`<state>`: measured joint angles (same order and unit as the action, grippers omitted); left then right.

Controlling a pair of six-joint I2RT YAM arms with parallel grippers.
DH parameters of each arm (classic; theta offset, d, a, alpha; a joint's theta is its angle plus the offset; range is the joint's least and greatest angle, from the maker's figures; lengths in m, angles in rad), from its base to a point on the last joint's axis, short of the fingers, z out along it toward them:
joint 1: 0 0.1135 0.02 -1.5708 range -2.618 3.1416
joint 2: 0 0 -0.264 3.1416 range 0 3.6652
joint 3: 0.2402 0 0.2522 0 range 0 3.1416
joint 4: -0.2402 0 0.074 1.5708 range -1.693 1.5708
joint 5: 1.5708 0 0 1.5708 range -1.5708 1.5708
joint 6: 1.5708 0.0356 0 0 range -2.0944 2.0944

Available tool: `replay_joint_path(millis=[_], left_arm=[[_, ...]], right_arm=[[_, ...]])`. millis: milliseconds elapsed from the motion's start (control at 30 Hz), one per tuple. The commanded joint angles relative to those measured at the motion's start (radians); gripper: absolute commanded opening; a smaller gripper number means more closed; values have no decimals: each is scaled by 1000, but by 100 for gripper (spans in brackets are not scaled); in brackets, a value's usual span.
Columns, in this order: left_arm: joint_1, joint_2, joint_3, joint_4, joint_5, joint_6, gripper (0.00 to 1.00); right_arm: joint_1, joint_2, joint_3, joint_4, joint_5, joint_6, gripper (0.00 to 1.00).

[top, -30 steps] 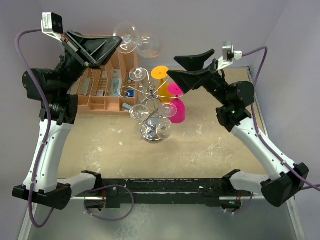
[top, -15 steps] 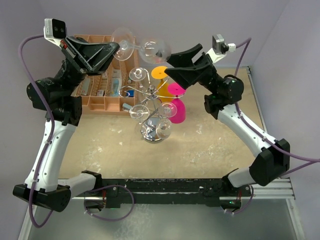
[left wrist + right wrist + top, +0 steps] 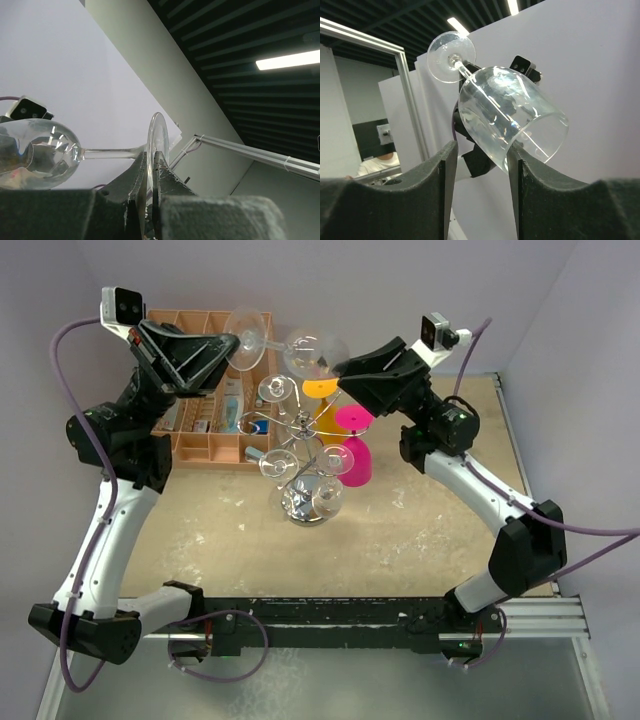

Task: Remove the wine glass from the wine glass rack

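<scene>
The wine glass rack (image 3: 300,455) is seen at centre frame. Above it in the frame, the left gripper (image 3: 236,337) is clamped on the foot of the wine glass (image 3: 312,350), held level, bowl pointed rightward into the right gripper (image 3: 342,372), whose jaws are partly open and closing around it; contact there cannot be told.

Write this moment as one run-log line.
left end effector: shut on foot of clear stemmed wine glass, held sideways aloft | right end effector: partly open and closing, straddling bowl | shiny silver wire rack: held glass off it, other glasses hanging
</scene>
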<state>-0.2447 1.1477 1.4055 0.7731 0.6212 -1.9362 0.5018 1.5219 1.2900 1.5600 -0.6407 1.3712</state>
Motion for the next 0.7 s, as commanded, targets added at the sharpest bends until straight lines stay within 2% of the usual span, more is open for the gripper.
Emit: replay_joint_path(millis=[0,133,300,333,467,567,667], left_arm=[[-2,-9,-14,99,-40,-35,0],[-2,-11,-27,113,-40,-41,0],[-2,-9,-45,117,-40,-41,0],[-2,-8,-49,117,-40,-41,0],[-2,-11,-56,75,-37,-2,0],[-2,-37,-43,-68,-36,115,10],[-2,-81,-29,-255,-52,292,27]], right_arm=[[3,3,45,232,33,89,46],[7,15,73,234,51,93,41],[13,13,84,258,72,105,30],[14,11,84,266,76,110,26],[13,-5,73,294,89,125,0],[13,-43,36,297,107,117,0],[13,-115,-16,263,117,56,0]])
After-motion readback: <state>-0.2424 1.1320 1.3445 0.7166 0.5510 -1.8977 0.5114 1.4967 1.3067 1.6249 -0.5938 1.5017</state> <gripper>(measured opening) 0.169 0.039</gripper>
